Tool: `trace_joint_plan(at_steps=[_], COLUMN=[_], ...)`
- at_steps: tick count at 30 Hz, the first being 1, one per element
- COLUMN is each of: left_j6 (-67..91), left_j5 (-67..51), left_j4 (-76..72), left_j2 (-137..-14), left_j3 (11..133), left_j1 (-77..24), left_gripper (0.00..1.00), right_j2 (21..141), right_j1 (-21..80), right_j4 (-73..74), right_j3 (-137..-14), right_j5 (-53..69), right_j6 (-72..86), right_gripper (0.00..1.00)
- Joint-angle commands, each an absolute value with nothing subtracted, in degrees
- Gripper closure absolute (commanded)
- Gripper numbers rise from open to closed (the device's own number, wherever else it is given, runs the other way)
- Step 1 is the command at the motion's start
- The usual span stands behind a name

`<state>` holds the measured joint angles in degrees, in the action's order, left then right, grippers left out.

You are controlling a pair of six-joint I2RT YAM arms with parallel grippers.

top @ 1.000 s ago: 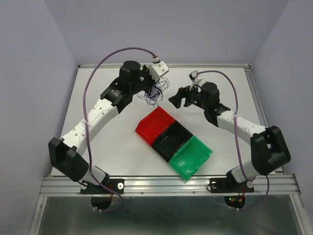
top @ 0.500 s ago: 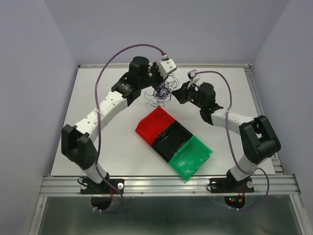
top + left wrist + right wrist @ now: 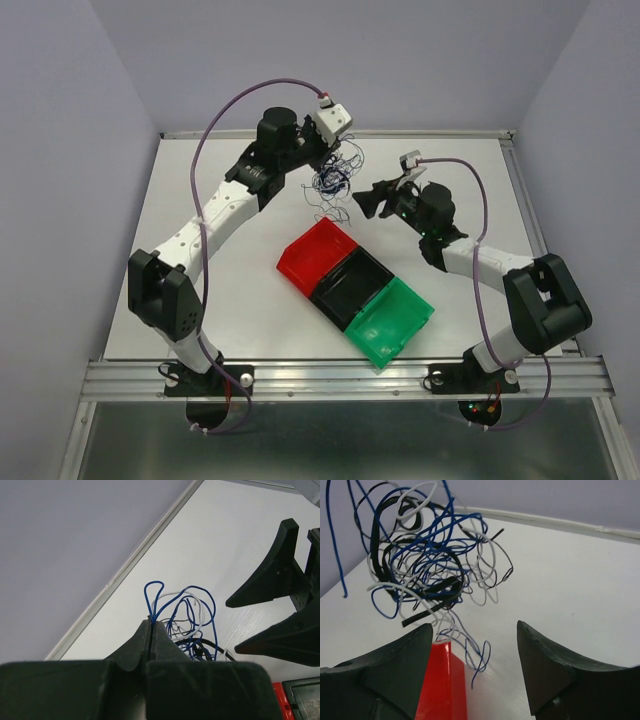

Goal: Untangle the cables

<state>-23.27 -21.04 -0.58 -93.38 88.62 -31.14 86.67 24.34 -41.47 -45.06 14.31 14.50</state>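
The white table [image 3: 200, 280] carries a red bin [image 3: 315, 255]. Above its far side, the left gripper [image 3: 151, 626] pinches blue strands of the cables [image 3: 427, 565], and the tangle hangs below. The right gripper [image 3: 474, 627] is spread, with the tangle just ahead of its jaws, not between them.

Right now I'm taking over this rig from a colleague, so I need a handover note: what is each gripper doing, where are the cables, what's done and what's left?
Left gripper: shut on a blue strand of the cables, holding the tangle up off the table near its far edge.
Right gripper: open, holding nothing, facing the tangle from the right.
Done: tangle lifted; no cable separated.
Left: probably take one strand with the open jaws, pull it free, then repeat for the rest.
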Motion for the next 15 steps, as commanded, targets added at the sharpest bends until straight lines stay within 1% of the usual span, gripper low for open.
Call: trace_joint_plan(at_steps=[1, 3, 9, 15], left_j6=[-23.47, -23.38, -23.46, -23.82], left_j5=[-22.15, -23.2, -26.45, -29.08], left_j4=[-2.99, -2.64, 1.74, 4.57], left_j2=[-93.43, -93.34, -94.13, -94.39], left_j3=[92.72, 92.81, 95.27, 95.36], left_j1=[-31.29, -31.29, -31.81, -32.78], left_gripper=[1.0, 1.0, 1.0, 1.0], right_j2=[84.46, 84.99, 87.01, 87.98], right_j1=[24.17, 24.17, 24.17, 24.43], right_j4=[-48.86, -49.57, -50.18, -50.18], right_j3=[-42.54, -43.33, -44.91, -45.7], right_j5=[21.96, 26.17, 28.81, 27.33], right_j6=[12.74, 12.66, 12.57, 13.27], right_gripper=[0.25, 0.24, 0.24, 0.25])
